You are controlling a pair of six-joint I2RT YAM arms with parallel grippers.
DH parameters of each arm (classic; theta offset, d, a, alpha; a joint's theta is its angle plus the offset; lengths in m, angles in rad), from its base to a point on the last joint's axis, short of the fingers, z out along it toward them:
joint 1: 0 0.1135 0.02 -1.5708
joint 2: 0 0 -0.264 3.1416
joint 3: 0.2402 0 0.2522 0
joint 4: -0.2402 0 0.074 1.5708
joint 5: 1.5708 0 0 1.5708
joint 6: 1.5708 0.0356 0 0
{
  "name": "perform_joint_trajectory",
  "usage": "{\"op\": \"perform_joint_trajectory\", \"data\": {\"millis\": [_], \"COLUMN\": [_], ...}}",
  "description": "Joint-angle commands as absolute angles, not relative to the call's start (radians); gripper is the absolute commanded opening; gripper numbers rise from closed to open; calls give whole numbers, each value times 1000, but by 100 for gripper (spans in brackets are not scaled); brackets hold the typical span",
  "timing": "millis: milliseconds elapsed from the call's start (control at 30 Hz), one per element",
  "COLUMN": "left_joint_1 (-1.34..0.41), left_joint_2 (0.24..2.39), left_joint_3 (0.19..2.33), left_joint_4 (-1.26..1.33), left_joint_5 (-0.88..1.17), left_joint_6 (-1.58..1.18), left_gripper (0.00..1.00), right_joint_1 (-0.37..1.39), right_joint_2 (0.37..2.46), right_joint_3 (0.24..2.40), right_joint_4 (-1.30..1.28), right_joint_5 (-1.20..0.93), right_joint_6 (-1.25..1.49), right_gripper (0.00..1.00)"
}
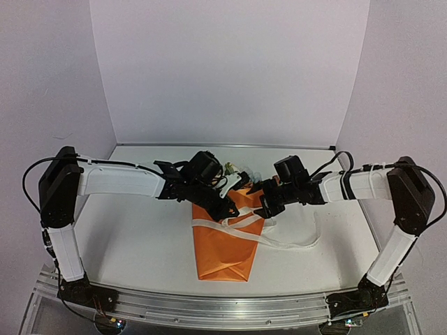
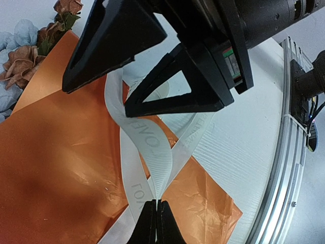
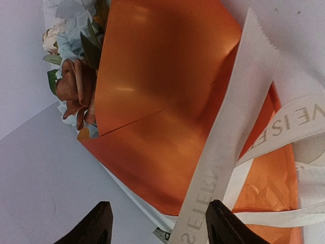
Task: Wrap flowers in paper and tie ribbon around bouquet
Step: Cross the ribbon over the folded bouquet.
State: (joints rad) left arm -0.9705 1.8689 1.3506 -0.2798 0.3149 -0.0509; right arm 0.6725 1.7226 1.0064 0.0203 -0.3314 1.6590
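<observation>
The bouquet lies on the table, a cone of orange paper [image 1: 225,252] [image 2: 61,168] [image 3: 162,76] with the flowers [image 1: 235,169] [image 2: 28,56] [image 3: 76,86] poking out at its far end. The cream ribbon [image 1: 234,231] [image 2: 147,147] [image 3: 238,117] crosses over the paper, and one end trails off to the right. My left gripper [image 1: 228,206] [image 2: 156,206] is shut on a strand of ribbon above the paper. My right gripper [image 1: 265,209] [image 2: 96,96] [image 3: 160,226] hangs open just opposite it. Another ribbon strand runs between its fingers, close to the right one [image 3: 226,226].
The white table [image 1: 147,230] [image 2: 238,132] ends at an aluminium rail [image 1: 223,307] [image 2: 287,168] along the near edge. White walls close off the back and sides. The two grippers hover close together over the bouquet.
</observation>
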Motion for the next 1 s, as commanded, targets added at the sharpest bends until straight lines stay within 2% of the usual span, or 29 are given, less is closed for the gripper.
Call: {"op": "perform_joint_trajectory", "data": {"millis": [0, 233, 433, 600, 767, 867, 967], "left_joint_1": [-976, -976, -976, -975, -976, -975, -976], "left_joint_2": [1871, 1865, 1861, 1866, 1862, 1861, 1856], "left_joint_3": [1359, 1352, 1342, 1339, 1335, 1334, 1326], "left_joint_4": [-266, -263, -257, -263, -270, -270, -266], "left_joint_5": [316, 293, 301, 323, 323, 324, 323], "left_joint_6": [-32, -36, -39, -35, -32, -33, -39], "left_gripper": [0, 0, 0, 0, 0, 0, 0], "right_joint_1": [688, 688, 696, 702, 710, 712, 712], "right_joint_2": [1726, 1707, 1689, 1715, 1743, 1743, 1740], "right_joint_3": [969, 917, 897, 919, 925, 918, 918], "right_joint_4": [112, 117, 134, 180, 237, 247, 249], "right_joint_5": [-311, -311, -305, -314, -319, -311, -299], "right_joint_6": [1748, 1749, 1771, 1812, 1855, 1860, 1836], "right_gripper": [60, 59, 65, 61, 49, 37, 17]}}
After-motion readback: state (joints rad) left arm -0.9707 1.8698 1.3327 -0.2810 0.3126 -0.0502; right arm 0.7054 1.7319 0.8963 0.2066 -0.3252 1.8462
